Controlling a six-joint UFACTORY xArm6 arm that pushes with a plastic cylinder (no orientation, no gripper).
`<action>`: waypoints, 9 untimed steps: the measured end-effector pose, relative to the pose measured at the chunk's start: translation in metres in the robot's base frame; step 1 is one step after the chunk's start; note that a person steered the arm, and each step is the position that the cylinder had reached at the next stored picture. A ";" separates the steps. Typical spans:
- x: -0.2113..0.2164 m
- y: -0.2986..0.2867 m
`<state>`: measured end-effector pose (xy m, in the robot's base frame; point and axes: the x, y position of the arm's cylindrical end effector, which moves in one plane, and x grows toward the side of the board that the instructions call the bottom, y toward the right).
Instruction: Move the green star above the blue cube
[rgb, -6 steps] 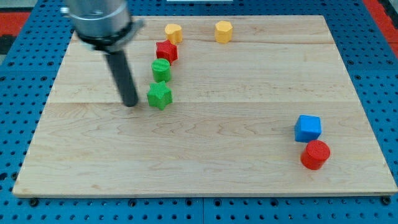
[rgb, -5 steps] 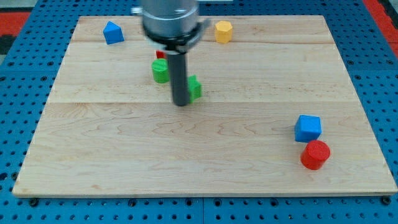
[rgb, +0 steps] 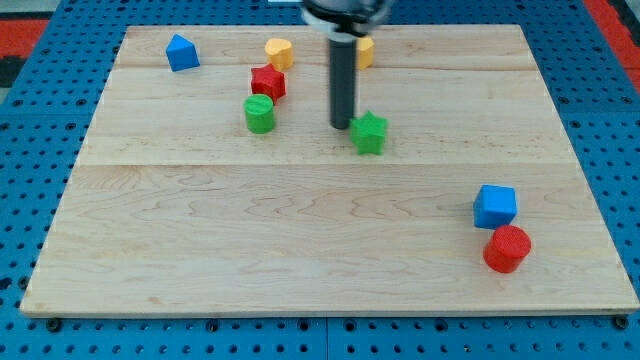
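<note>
My tip (rgb: 343, 125) touches the green star block's (rgb: 370, 132) upper-left edge; no jaws, bare rod. Blue cube block (rgb: 495, 206) sits lower right.

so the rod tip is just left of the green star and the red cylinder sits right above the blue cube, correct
One thing is off. My tip is just left of the green star, but the camera view shows the red cylinder sitting right below the blue cube, toward the view's bottom, not above it.

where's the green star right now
The green star sits near the board's middle, slightly toward the view's top, just right of my tip, and well up-left of the blue cube.
</note>
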<state>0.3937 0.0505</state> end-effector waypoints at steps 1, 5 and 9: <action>0.027 0.036; 0.038 0.076; 0.046 -0.020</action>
<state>0.4397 0.0301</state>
